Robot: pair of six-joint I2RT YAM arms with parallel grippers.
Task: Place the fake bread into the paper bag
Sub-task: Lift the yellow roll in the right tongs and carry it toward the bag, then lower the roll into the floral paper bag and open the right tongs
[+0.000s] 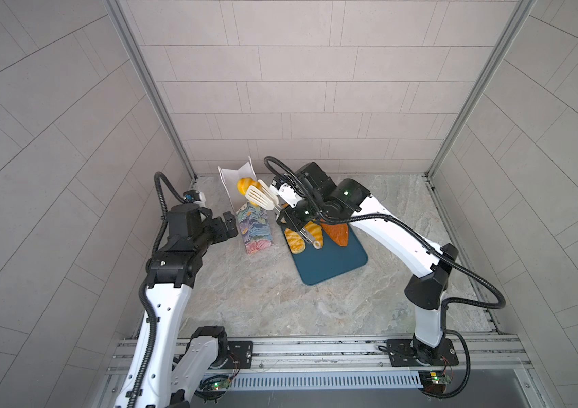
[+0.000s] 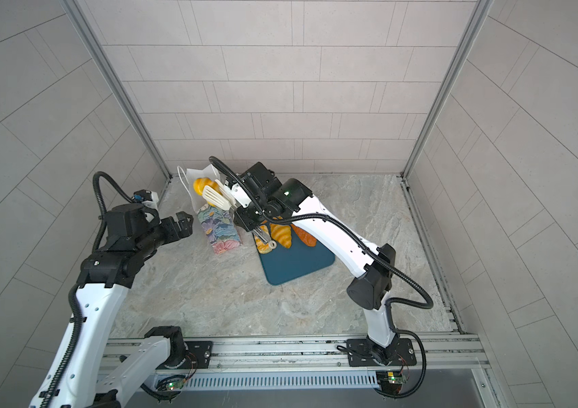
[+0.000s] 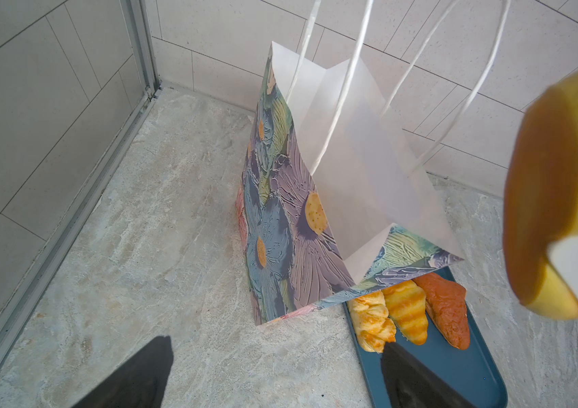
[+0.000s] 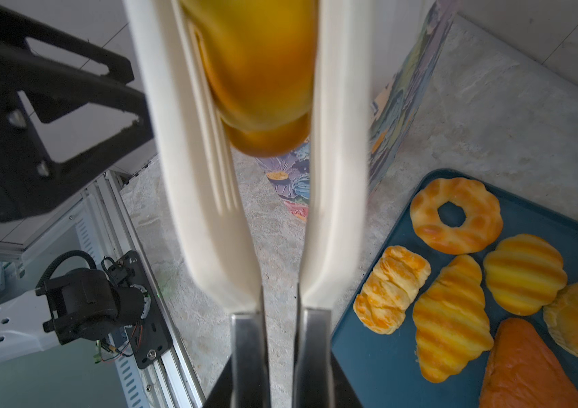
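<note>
right hand (image 1: 289, 220): clenched on the metal handles of the white tongs (image 1: 259, 197), raised above the far end of the tray (image 1: 329, 261).
tongs: blades pressed on either side of one yellow roll (image 1: 245, 184).
yellow roll: lifted clear of the desk (image 1: 245, 300), at the open top of the paper bag (image 1: 257, 226) on its tray side; whether it hangs right over the opening, cannot tell.
paper bag: upright on the desk, mouth open, cord handles up, just beside the tray.
fake bread (image 4: 451, 318): six pieces lie on the teal tray, an orange-brown piece (image 4: 527, 371) among them.
left hand (image 1: 229, 224): released, jaws wide, holding nothing, near the bag's other side and apart from it.
</note>
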